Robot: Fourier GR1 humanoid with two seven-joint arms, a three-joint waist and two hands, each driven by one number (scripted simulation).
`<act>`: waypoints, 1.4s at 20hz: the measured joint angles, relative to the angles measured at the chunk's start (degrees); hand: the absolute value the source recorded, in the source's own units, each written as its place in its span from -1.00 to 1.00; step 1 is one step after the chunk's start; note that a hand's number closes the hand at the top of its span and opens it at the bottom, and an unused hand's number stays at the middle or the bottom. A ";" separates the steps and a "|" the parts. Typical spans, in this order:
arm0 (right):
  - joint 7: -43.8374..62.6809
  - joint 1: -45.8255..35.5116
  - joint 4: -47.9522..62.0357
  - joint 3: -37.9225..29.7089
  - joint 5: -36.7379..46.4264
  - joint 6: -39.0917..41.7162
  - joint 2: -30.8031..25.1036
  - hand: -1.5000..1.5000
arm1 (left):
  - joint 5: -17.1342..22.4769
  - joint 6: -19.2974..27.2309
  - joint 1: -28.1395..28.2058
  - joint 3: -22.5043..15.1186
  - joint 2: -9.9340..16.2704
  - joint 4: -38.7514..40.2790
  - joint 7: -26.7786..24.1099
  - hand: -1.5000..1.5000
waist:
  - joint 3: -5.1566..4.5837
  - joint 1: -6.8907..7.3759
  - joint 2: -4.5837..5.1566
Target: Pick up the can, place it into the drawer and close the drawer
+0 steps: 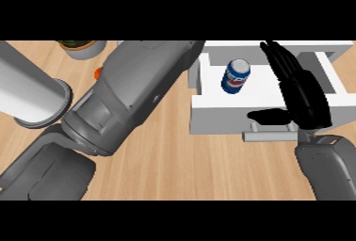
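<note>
Two grey forearms crowd the wooden counter [181,160]; the left one [118,103] hides its own hand. Beside it the white drawer [208,115] stands open, the right hand [303,94] above it, fingers straight and pressed together. Inside lies the blue can [235,76].

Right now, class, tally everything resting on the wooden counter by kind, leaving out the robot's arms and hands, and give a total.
Cans: 1, the blue can inside the drawer
Drawers: 1, the open white drawer
Pots: 1, the grey plant pot
Cylinders: 1, the big white cylinder
Other: 1, the small orange object
Total: 5
</note>
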 measured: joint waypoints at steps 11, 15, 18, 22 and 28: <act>-6.00 -12.28 28.34 -0.28 9.91 -14.24 4.67 -1.00 | -1.55 -2.03 1.77 0.93 4.08 -2.34 2.19 -1.00 | -0.02 2.22 -0.38; -6.25 -17.72 37.99 -2.32 12.55 -20.49 5.77 -1.00 | -2.22 -2.19 3.44 0.76 5.59 -4.71 3.30 -1.00 | -0.03 3.17 -0.47; -6.54 -21.14 44.12 -3.69 14.02 -25.62 6.88 -1.00 | -2.65 -2.79 5.06 0.63 6.89 -6.63 4.41 -1.00 | -0.03 3.45 -0.51; -6.90 -25.81 51.80 -5.76 15.20 -30.82 7.17 -1.00 | -3.22 -3.87 8.08 0.03 8.80 -10.15 5.94 -1.00 | -0.05 4.53 -0.58; -7.40 -33.80 61.41 -7.94 16.52 -34.03 6.38 -1.00 | -3.86 -4.43 11.65 -0.46 10.89 -14.68 7.55 -1.00 | -0.03 5.50 -0.18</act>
